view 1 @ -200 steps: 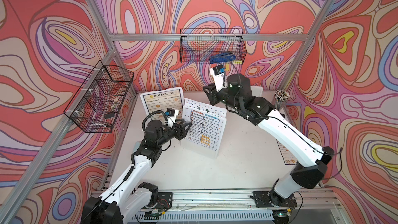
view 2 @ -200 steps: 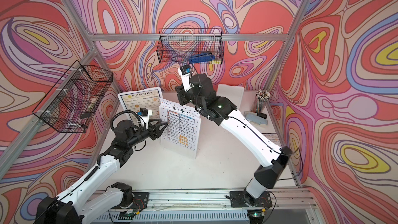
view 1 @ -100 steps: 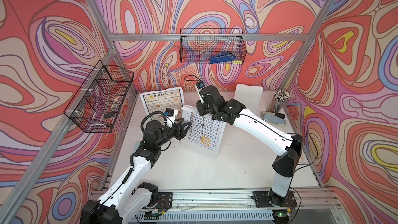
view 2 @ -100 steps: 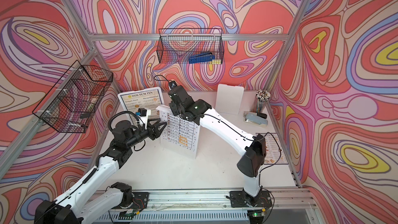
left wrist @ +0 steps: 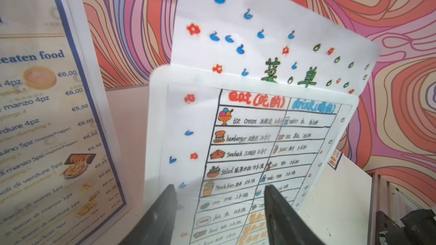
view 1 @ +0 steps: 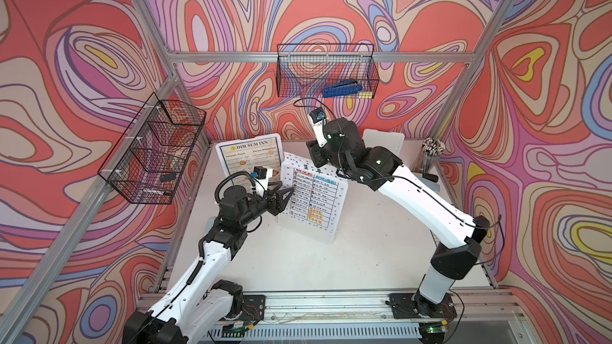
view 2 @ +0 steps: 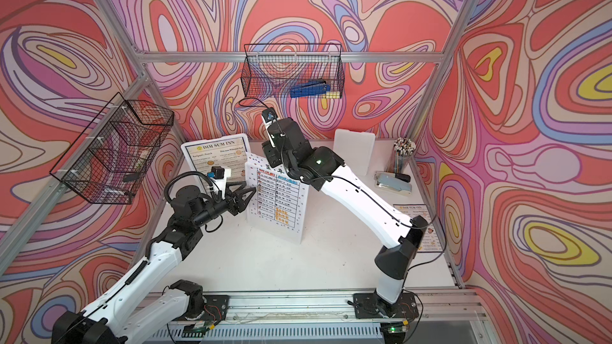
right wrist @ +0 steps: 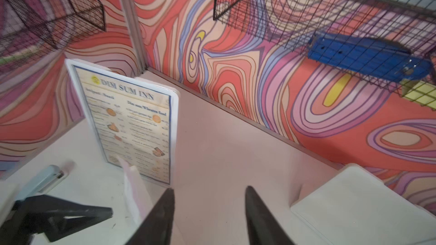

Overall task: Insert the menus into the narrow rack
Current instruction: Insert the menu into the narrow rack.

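Observation:
A white menu (view 1: 311, 200) (left wrist: 259, 137) with a table and an icon-dotted border stands in a clear narrow rack (left wrist: 160, 114) mid-table, its top sticking out above the rack. My left gripper (view 1: 287, 193) (left wrist: 219, 187) is open, its tips right at the rack's front face. My right gripper (view 1: 314, 158) (right wrist: 208, 188) hovers open and empty just behind the menu's top edge. A large blue-bordered DIM SUM INN menu (view 1: 248, 157) (right wrist: 132, 119) stands in its own clear rack at the back left. A smaller DIM SUM INN menu (view 2: 419, 226) lies flat at the table's right edge.
An empty white upright holder (view 1: 384, 142) (right wrist: 365, 208) stands at the back. A wire basket (view 1: 326, 71) on the back wall holds a blue stapler (view 1: 342, 89). A tiered wire basket (view 1: 152, 153) hangs on the left wall. A pen cup (view 1: 430, 153) and a grey stapler (view 2: 392, 182) sit back right.
My right gripper dipped to the white menu's top edge, then rose partway back up and its jaws opened. The left arm has hardly moved.

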`<state>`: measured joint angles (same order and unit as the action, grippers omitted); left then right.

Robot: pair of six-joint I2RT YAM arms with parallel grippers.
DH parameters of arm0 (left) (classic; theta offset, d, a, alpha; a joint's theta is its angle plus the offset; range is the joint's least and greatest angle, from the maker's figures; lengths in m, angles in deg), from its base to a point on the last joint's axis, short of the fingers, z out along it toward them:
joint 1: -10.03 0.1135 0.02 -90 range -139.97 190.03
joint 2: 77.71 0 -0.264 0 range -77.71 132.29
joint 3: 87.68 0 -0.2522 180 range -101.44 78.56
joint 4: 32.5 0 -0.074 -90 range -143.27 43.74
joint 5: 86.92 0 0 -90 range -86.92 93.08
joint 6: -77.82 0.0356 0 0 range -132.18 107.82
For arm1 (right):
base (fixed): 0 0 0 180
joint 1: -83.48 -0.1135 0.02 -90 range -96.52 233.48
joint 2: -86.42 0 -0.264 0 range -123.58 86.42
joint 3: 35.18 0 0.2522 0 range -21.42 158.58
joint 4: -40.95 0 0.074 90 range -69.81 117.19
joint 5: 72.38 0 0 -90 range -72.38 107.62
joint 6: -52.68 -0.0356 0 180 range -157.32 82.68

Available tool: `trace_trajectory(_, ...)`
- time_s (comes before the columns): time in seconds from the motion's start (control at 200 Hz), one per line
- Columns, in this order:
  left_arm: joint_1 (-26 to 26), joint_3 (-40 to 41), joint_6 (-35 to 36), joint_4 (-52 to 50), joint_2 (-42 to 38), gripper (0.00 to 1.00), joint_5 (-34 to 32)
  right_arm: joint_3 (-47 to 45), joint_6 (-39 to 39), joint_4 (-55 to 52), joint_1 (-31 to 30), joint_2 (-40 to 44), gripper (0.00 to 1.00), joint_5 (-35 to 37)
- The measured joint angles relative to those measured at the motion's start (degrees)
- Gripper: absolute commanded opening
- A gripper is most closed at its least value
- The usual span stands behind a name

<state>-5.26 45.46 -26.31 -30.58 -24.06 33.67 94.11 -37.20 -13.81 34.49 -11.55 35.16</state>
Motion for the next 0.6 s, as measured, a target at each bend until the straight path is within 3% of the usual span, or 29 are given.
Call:
trace_trajectory(0.02, 0.00, 0.00, 0.00, 0.00, 0.00, 0.61, 0.00, -0.70, 0.46, -0.13, 0.04, 1.40, 0.77, -2.03)
trace_trajectory(0.04, 0.00, 0.00, 0.00, -0.02, 0.00, 0.61, 0.00, -1.11, 0.90, -0.26, 0.04, 2.49, 0.95, -3.61)
trace_trajectory(0.065, 0.00, 0.00, 0.00, -0.02, 0.00, 0.61, 0.00, -1.44, 1.73, -0.42, 0.04, 3.69, 0.98, -5.57)
trace_trajectory(0.205, 0.00, 0.00, 0.00, -0.04, 0.00, 0.61, 0.00, 1.99, 5.42, -4.37, -0.07, 7.37, 0.91, -15.13)
trace_trajectory(0.441, 0.00, 0.22, 0.00, -0.04, -0.50, 0.62, 0.00, 2.01, 8.33, -10.84, 0.17, 7.41, 0.71, -18.73)
trace_trajectory(0.601, 0.00, 0.31, 0.00, -0.04, -0.85, 0.62, 0.04, 2.54, 9.18, -15.32, 1.42, 3.82, 0.71, -19.65)
